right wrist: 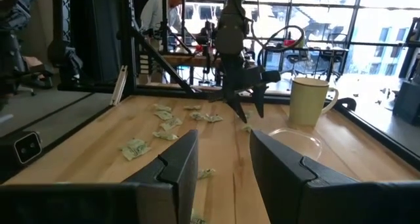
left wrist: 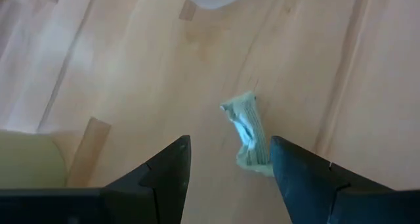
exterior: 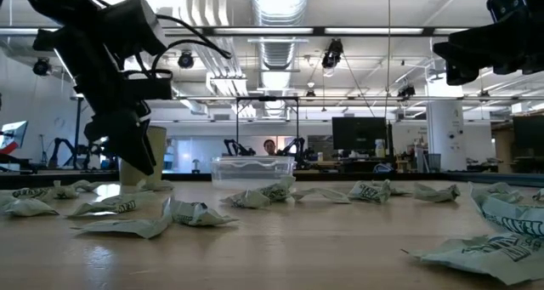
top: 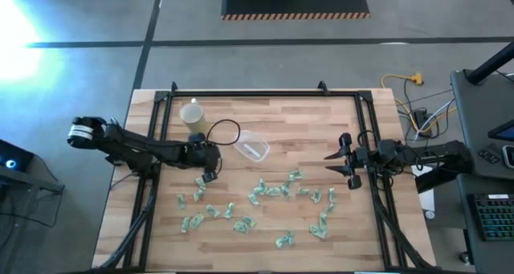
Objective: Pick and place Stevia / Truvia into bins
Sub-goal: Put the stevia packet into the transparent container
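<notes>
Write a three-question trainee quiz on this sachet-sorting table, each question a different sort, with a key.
1. True or false: the left gripper has its jaws open above a sachet lying on the table.
2. Multiple choice: the clear tub holds (A) a heap of sachets, (B) no sachets that can be seen, (C) the pale yellow cup.
3. Fill in: the right gripper waits near the table's ____ edge, holding nothing.

Key: 1 true; 2 B; 3 right.
</notes>
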`<state>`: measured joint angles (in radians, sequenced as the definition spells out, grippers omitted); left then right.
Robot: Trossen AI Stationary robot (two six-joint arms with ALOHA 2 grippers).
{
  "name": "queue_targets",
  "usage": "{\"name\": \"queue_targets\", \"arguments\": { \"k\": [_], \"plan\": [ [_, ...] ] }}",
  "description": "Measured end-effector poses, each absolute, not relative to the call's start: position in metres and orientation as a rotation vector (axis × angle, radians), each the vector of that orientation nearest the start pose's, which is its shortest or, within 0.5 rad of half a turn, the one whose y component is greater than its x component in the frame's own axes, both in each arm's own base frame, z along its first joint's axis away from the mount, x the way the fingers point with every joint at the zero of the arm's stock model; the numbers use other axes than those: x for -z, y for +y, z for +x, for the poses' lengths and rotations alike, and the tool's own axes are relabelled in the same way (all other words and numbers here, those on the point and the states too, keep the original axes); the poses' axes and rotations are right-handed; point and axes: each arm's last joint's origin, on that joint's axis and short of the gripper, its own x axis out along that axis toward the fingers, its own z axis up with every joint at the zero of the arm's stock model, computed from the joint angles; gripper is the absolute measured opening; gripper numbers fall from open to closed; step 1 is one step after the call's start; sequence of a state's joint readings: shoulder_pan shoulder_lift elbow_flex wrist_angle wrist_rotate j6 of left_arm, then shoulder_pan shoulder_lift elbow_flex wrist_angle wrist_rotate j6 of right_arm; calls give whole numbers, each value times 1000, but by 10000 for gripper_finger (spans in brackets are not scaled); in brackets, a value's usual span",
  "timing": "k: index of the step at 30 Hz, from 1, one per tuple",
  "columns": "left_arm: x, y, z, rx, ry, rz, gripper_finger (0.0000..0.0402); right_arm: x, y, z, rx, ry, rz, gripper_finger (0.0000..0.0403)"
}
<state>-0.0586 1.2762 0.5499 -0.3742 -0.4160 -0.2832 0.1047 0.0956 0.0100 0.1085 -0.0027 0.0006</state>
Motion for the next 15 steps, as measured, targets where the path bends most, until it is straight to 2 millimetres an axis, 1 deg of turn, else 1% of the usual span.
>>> {"name": "queue_targets", "arguments": {
  "k": [5,11,15],
  "plan": [
    [-152,-2,215,-444,984,-19,192,-169,11,103,-109,-17,25,128],
    [-136,-2,219,-453,1057,-2,192,-167,11,105,-114,17,51,128],
    [-129,-2,222,-476,1075,2,192,-164,12,107,-114,48,48,128]
  ]
}}
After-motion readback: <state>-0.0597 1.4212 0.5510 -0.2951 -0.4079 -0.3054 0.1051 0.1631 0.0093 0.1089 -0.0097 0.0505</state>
